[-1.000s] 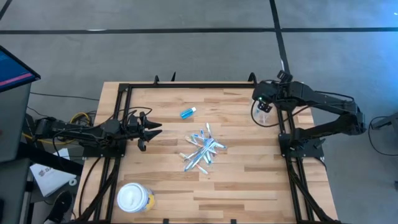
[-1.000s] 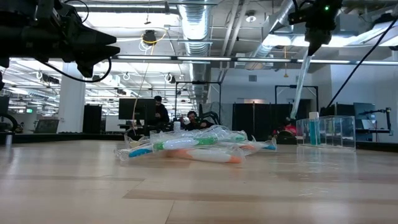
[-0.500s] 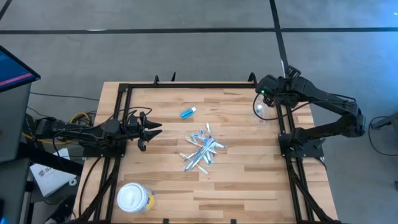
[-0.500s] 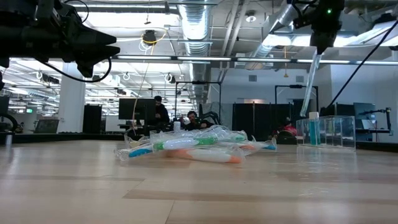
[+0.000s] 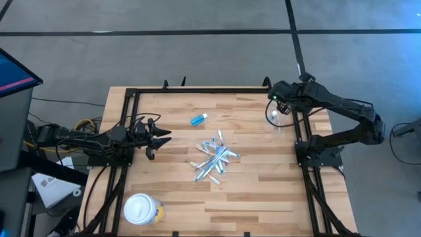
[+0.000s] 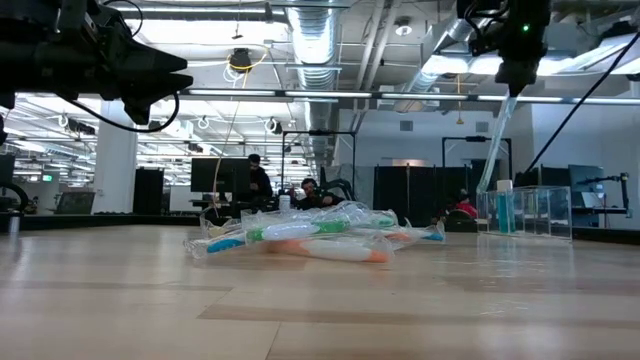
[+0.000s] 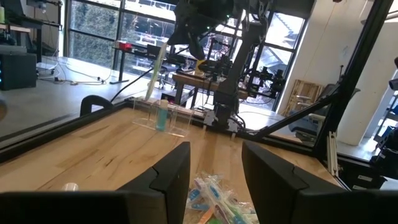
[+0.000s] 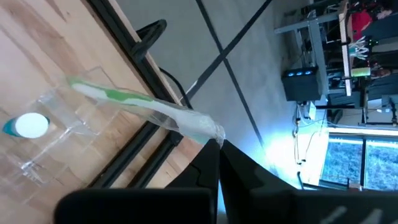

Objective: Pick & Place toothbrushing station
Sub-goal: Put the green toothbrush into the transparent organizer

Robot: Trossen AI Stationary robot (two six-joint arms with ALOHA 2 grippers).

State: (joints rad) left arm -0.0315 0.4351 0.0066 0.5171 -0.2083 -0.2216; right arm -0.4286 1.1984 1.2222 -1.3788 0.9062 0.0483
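A pile of wrapped toothbrushes (image 5: 214,159) lies at the table's middle, and a small blue tube (image 5: 198,118) lies flat beyond it. At the far right stands a clear holder (image 6: 525,212) with another blue, white-capped tube (image 8: 25,126) upright inside. My right gripper (image 5: 279,100) hangs above the holder, shut on one wrapped green-and-white toothbrush (image 8: 137,102). The toothbrush's lower end reaches the holder's rim; whether it is inside, I cannot tell. My left gripper (image 5: 163,135) waits open and level at the table's left side. My right gripper pinches the wrapped toothbrush by its upper end (image 8: 202,132) between the two fingers, slanting down from above. The toothbrush sticks out at a steep angle to the fingers' line and hangs tilted below them (image 6: 497,140), lifted clear of the table.
A round yellow tub with a white lid (image 5: 141,209) stands at the near left corner. A black frame (image 5: 197,90) runs along the table's far, left and right edges. Bare wood lies between the pile and the holder.
My right gripper has shifted a little toward the table's right edge and sunk slightly, carrying the toothbrush. The toothbrush's lower end has swung closer to the clear holder.
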